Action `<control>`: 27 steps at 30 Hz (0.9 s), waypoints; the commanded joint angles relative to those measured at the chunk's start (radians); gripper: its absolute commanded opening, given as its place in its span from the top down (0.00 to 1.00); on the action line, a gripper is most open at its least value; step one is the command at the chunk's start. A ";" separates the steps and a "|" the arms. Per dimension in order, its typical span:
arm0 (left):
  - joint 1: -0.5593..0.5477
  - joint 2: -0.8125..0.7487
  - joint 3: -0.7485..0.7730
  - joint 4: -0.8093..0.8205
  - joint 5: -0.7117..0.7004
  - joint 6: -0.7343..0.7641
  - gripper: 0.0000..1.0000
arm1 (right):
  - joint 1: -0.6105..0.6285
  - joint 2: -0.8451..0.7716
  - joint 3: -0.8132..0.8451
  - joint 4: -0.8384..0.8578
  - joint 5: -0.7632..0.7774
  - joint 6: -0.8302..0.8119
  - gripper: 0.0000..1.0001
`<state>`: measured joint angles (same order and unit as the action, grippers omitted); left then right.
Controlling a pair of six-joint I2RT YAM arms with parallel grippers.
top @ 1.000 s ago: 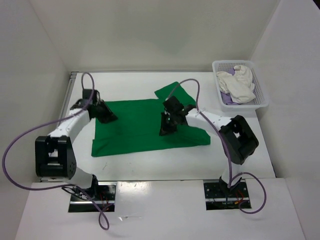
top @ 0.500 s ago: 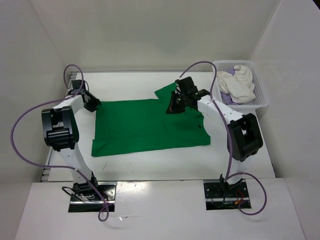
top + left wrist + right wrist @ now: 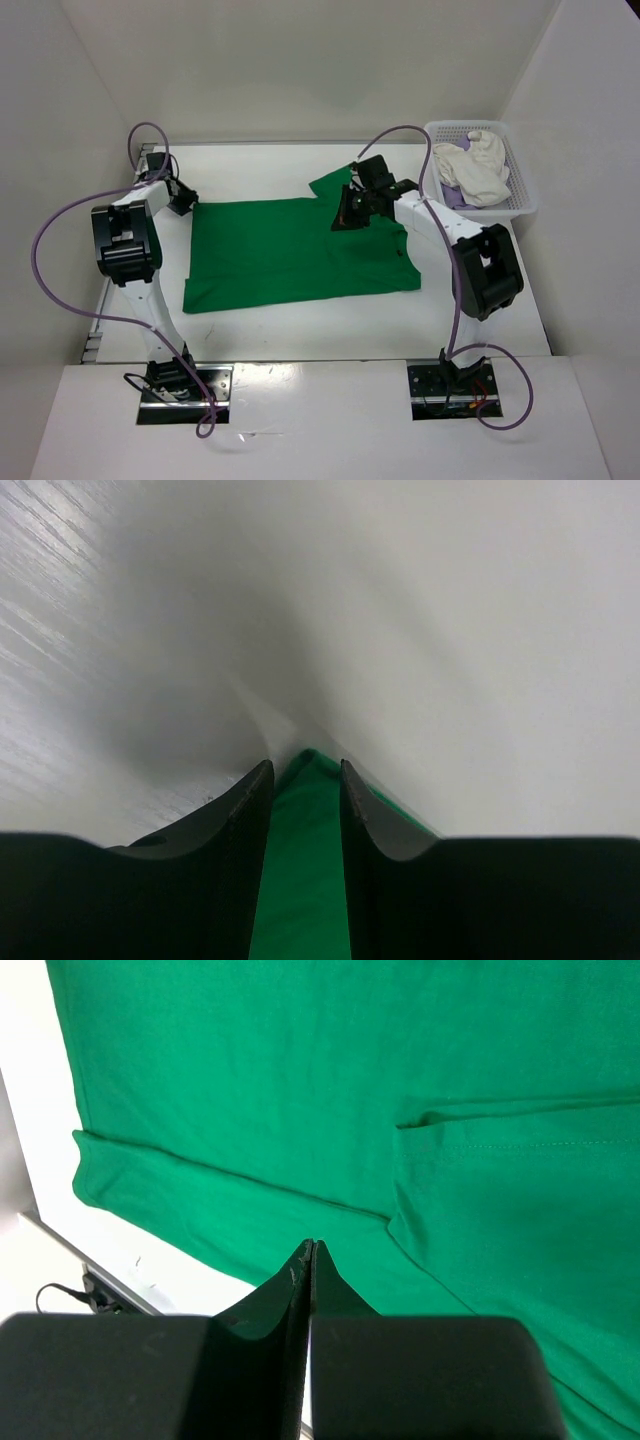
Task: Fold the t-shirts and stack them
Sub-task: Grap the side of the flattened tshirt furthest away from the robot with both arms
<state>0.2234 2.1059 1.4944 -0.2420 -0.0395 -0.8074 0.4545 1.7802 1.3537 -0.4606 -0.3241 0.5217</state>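
Top view first: the bright green soft cloth t-shirt (image 3: 290,250) lies spread flat mid-way across the white table (image 3: 300,325). The left gripper (image 3: 181,198) is at its far-left corner and the right gripper (image 3: 343,216) is over the far-right shoulder. The white perforated plastic basket (image 3: 495,216) holds the crumpled cream t-shirt (image 3: 478,168) and the lavender t-shirt (image 3: 452,198).

Left wrist: jaws parted, a green corner showing in the gap.

Right wrist: black fingers (image 3: 330,1290) pressed together, with nothing visibly pinched.

It looks like light, limp cloth, so corners and hems are the places to pinch.
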 commanded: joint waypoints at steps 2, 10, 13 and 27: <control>0.002 0.028 0.027 0.001 0.006 0.037 0.61 | -0.005 0.039 0.044 0.028 -0.018 -0.011 1.00; 0.002 0.048 0.027 0.021 0.015 0.048 0.67 | -0.005 0.074 0.088 0.037 -0.027 0.008 0.96; 0.002 0.048 0.036 0.030 0.026 0.048 0.82 | -0.005 0.123 0.156 0.028 0.011 0.008 0.89; 0.002 -0.099 -0.045 0.089 0.078 0.041 1.00 | -0.158 0.571 0.824 -0.103 0.282 -0.046 0.67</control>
<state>0.2237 2.1067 1.4887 -0.2131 0.0063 -0.7601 0.3321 2.2642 1.9778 -0.4854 -0.1650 0.5171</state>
